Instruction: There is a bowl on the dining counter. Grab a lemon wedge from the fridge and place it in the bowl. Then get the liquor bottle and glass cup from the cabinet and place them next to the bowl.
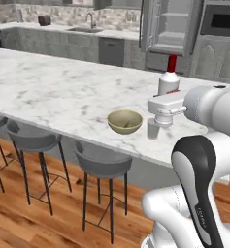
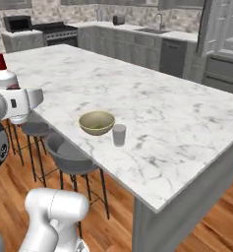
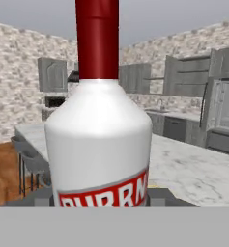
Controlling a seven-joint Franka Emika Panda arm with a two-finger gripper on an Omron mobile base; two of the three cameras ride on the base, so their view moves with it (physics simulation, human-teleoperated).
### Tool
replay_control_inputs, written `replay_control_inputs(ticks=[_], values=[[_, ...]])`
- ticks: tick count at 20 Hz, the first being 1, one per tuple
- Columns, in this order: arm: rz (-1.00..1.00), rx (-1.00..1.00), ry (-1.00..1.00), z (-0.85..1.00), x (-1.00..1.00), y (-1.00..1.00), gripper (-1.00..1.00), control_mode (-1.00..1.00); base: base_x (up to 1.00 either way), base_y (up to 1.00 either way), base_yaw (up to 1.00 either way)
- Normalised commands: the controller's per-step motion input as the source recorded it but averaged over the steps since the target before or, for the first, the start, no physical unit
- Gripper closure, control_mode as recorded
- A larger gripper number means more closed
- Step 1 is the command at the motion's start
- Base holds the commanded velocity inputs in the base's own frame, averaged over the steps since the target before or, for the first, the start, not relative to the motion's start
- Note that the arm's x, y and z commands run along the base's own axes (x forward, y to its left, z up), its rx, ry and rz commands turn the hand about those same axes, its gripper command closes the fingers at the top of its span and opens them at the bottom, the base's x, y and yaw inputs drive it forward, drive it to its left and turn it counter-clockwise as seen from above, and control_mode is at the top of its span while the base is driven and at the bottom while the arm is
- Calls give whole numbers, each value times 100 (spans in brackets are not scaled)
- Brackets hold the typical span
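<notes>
Holding the liquor bottle (image 3: 99, 144) upright in my gripper (image 1: 167, 112), above the worktop (image 1: 63, 92).

My gripper clamps the bottle's body, red cap up, above the marble near edge. In the left base view the glass cup (image 1: 153, 129) stands just below my hand at 7 o'clock, just beside the bowl (image 1: 124, 121) at 3 o'clock of it. Something small and greenish-yellow lies in the bowl.

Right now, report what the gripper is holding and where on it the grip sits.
The gripper holds the liquor bottle upright, clamped low on its body around the red label, fingertips on either side.
</notes>
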Motion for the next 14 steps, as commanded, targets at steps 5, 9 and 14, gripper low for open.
replay_control_inputs(ticks=[5, 9, 14], values=[[0, 0, 0, 0, 0, 0, 100, 100, 2, 83, -64], [0, 0, 0, 0, 0, 0, 100, 100, 22, 79, -60], [0, 0, 0, 0, 0, 0, 100, 100, 15, 79, -51]])
